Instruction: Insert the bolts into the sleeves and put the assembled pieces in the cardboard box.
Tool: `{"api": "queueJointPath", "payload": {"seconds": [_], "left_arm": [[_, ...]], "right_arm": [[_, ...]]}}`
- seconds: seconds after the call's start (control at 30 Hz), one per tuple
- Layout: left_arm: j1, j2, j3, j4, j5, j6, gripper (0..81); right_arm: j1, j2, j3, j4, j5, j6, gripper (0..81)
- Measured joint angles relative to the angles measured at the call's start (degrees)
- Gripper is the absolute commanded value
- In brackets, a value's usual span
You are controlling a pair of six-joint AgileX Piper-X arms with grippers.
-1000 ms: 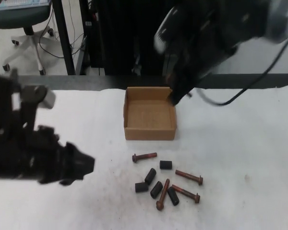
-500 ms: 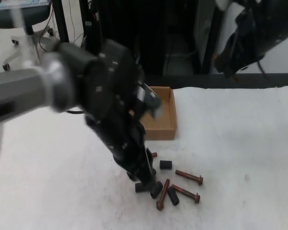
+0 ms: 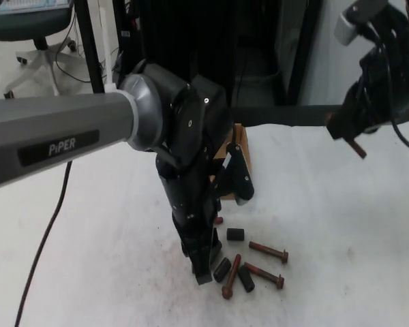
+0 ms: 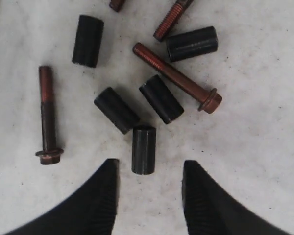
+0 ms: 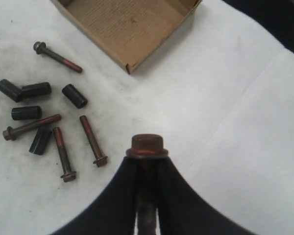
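The left hand [image 4: 150,169] hangs open, one sleeve [image 4: 143,149] lying just ahead of its fingertips; I'd drop straight and pinch its sides, clear of the other sleeves [image 4: 160,99]. Beyond it sits the box [image 5: 130,29]. Farther off, the right hand [image 5: 147,160] grips a bolt [image 5: 147,145].

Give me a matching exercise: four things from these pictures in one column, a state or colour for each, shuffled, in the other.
Things:
1. left gripper
2. right gripper
3. box
4. sleeves

States:
A. black, lying loose on the bench
B. shut on a bolt
C. open, over a sleeve
D. brown, open at the top

Pairs: 1-C, 2-B, 3-D, 4-A
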Motion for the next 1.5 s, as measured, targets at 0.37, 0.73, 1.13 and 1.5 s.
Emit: {"api": "queueJointPath", "payload": {"seconds": [0.37, 0.73, 1.13, 1.5], "left_arm": [[0.16, 7.28, -0.35, -2.24, -5.39, 4.68, 38.9], [0.29, 10.06, -0.35, -3.07, -8.13, 5.04, 38.9], [0.29, 10.06, -0.35, -3.49, -8.13, 5.04, 38.9], [-2.57, 10.06, -0.82, -4.83, -8.56, 5.04, 38.9]], "right_arm": [[0.00, -2.50, 3.30, -0.43, 0.00, -0.65, 0.8], [0.00, -2.89, 3.30, -0.43, 0.00, -1.28, 0.8], [0.00, -2.89, 3.30, -0.43, 0.00, -1.48, 0.8], [0.00, -2.89, 3.30, -0.43, 0.00, -1.63, 0.8]]}}
